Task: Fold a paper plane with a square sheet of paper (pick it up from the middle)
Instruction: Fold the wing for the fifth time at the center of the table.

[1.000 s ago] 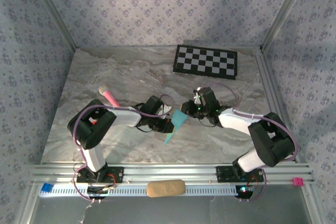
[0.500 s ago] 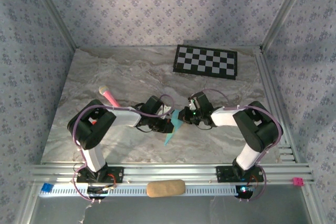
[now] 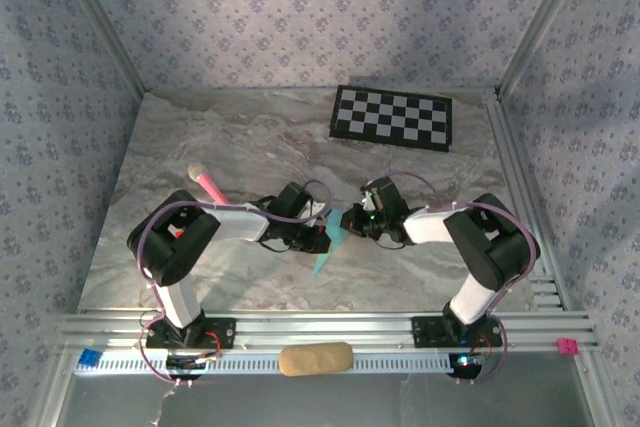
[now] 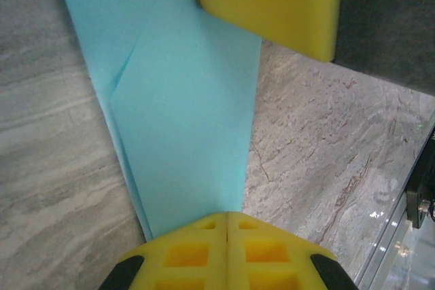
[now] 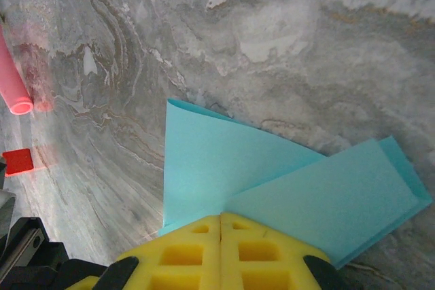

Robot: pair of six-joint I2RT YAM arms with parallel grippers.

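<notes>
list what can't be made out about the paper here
Top external: the blue paper is too small to read creases; both jaws cover part of it.
Left wrist: near end hidden in the shut left jaws; far end cut off by the top edge.
Right wrist: shut right jaws hide its near edge; pink marker cut off by the left edge.

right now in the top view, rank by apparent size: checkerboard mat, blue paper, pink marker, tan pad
1. checkerboard mat
2. tan pad
3. blue paper and pink marker: about alike. The paper is partly covered, so I won't rank these two.
</notes>
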